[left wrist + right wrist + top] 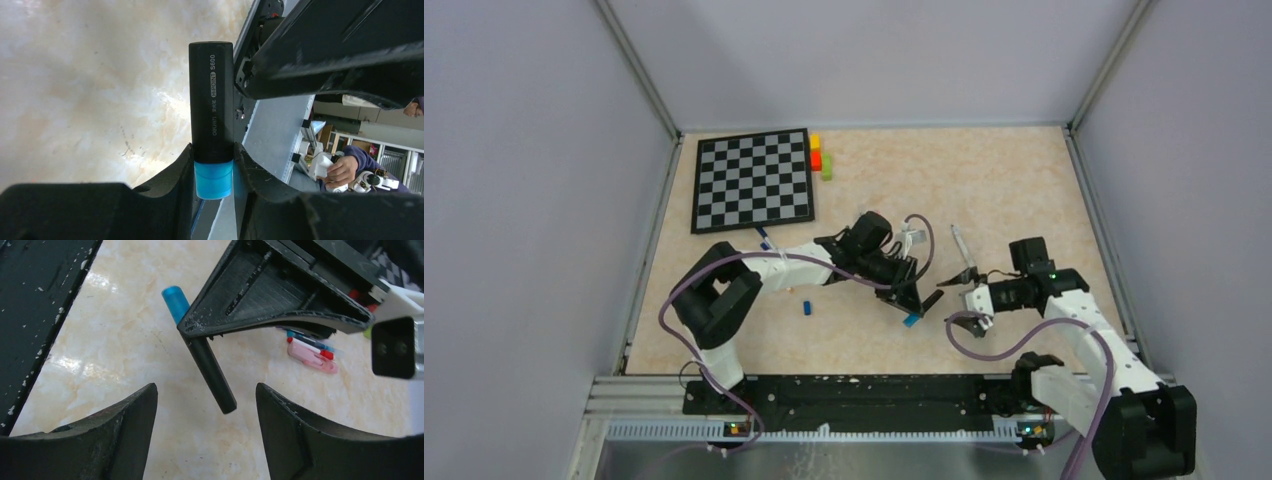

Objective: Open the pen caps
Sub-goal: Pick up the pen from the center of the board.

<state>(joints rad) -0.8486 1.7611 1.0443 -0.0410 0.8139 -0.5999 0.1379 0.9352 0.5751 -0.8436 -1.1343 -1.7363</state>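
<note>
A thick black pen point(211, 100) with a blue cap point(213, 180) is held above the table by my left gripper point(213, 170), which is shut on it where black meets blue. In the top view this pen point(924, 306) hangs between the two arms, below my left gripper point(912, 292). My right gripper point(205, 390) is open, and the pen's black end point(220, 390) points into the gap between its fingers without touching them. The blue cap point(175, 300) sticks out beyond the left gripper's finger point(270, 295). From above, my right gripper point(952, 300) sits just right of the pen.
A chessboard point(752, 180) lies at the back left with coloured blocks point(819, 155) beside it. A small blue cap point(807, 308) lies on the table. A white pen point(961, 245) lies behind my right gripper. A pink highlighter point(312, 355) and other pens point(310, 342) lie behind the left gripper.
</note>
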